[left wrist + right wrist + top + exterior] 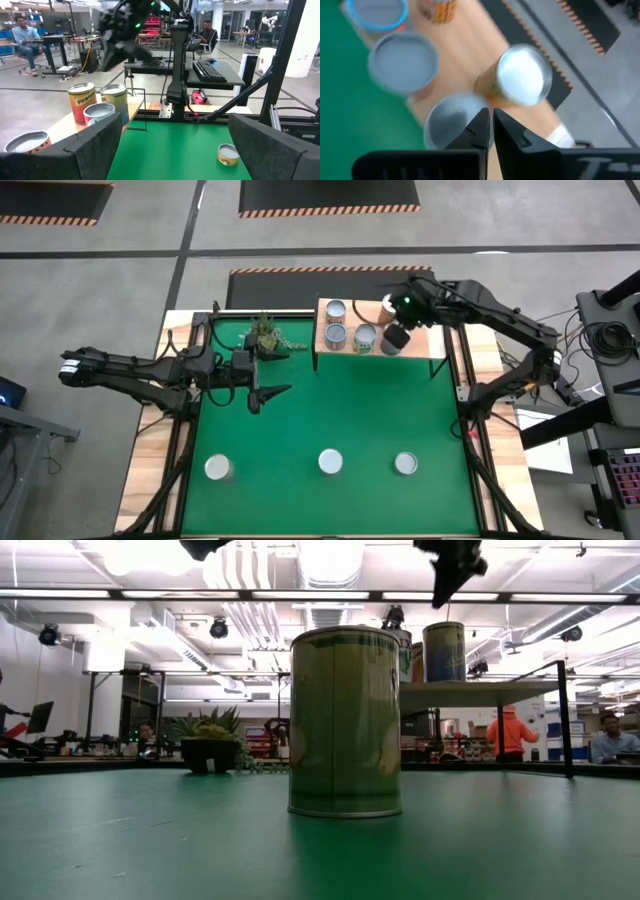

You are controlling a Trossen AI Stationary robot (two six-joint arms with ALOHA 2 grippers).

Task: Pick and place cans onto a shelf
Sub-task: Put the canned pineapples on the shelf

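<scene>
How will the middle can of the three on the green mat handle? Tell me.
The middle can looks rigid metal, so probably won't dent when gripped. Its smooth sides may slip. It stands upright, taller than wide, so a high push could tip it.

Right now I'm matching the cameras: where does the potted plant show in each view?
High view: potted plant just left of the shelf.
Low view: left of the near can.
Left wrist view: not in it.
Right wrist view: not in it.
Shared landmark: the shelf.
</scene>
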